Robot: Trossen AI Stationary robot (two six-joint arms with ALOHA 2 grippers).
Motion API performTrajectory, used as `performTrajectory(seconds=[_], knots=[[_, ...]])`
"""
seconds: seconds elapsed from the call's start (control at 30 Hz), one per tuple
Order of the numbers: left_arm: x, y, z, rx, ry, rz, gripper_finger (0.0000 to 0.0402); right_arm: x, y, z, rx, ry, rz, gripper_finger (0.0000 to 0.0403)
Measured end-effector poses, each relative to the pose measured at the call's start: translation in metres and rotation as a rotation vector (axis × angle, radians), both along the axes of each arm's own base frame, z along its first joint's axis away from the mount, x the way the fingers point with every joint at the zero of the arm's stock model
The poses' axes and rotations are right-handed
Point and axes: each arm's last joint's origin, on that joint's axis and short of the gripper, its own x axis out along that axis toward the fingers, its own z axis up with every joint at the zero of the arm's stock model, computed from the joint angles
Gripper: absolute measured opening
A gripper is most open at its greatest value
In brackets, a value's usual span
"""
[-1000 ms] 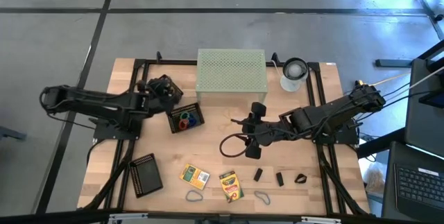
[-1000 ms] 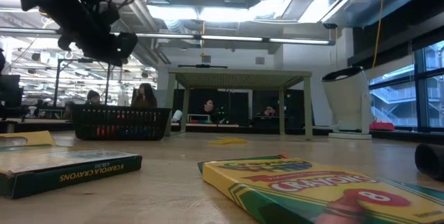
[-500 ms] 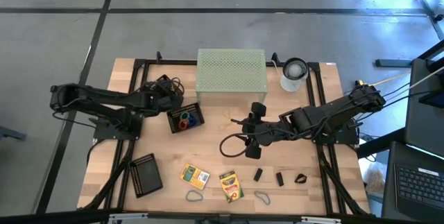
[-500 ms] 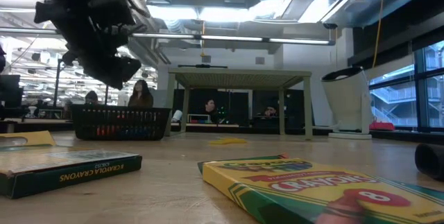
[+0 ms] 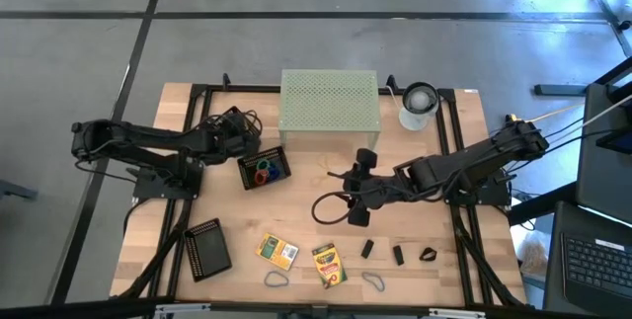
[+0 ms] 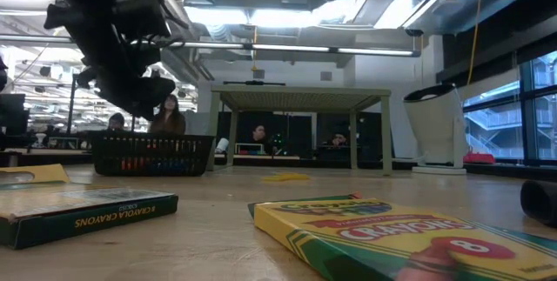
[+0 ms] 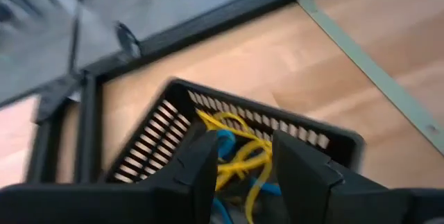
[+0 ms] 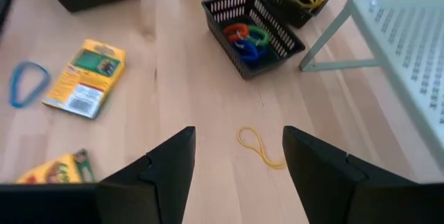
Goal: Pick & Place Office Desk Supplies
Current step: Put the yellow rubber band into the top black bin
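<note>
Rubber-band loops: red, green and blue ones [image 5: 264, 171] are seen inside a small black mesh tray [image 5: 279, 158] near the middle of the tabletop [image 5: 306, 225]; a yellow loop [image 8: 259, 145] lies loose on the wood beside it; yellow and blue loops [image 7: 236, 156] are seen in a second mesh tray [image 7: 156, 130].
Crayon boxes: two [image 5: 277, 251] [image 5: 329, 265] are laid flat near the front edge.
Black clips: three [image 5: 398, 254] are set in a row right of the boxes.
Left end effector [image 7: 236, 160]: held over the second tray, fingers parted, nothing gripped.
Right end effector [image 8: 238, 156]: held above the yellow loop, fingers spread wide, empty.
</note>
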Motion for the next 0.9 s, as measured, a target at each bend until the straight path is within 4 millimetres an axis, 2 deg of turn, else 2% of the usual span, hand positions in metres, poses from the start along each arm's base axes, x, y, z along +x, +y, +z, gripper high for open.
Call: performTrajectory(seconds=[0.2,0.43,0.67,0.8,0.9], knots=[[0.003,-0.005,0.004,-0.029,-0.022,-0.066,0.0128,0.001,-0.009,-0.044,-0.024,-0.022,0.009,0.0219],[0.013,-0.013,0.032,-0.002,-0.125,-0.137,0.0128,-0.005,-0.032,-0.09,0.007,-0.025,0.036,0.0219],[0.022,-0.025,0.043,0.029,-0.206,-0.239,0.0128,-0.007,-0.052,-0.111,0.102,-0.075,0.065,0.0219],[0.025,-0.03,0.044,0.03,-0.195,-0.303,0.0128,-0.005,-0.059,-0.116,0.087,-0.076,0.079,0.0219],[0.026,-0.036,0.043,-0.021,-0.151,-0.427,0.0128,0.001,-0.062,-0.123,0.06,-0.079,0.104,0.0219]])
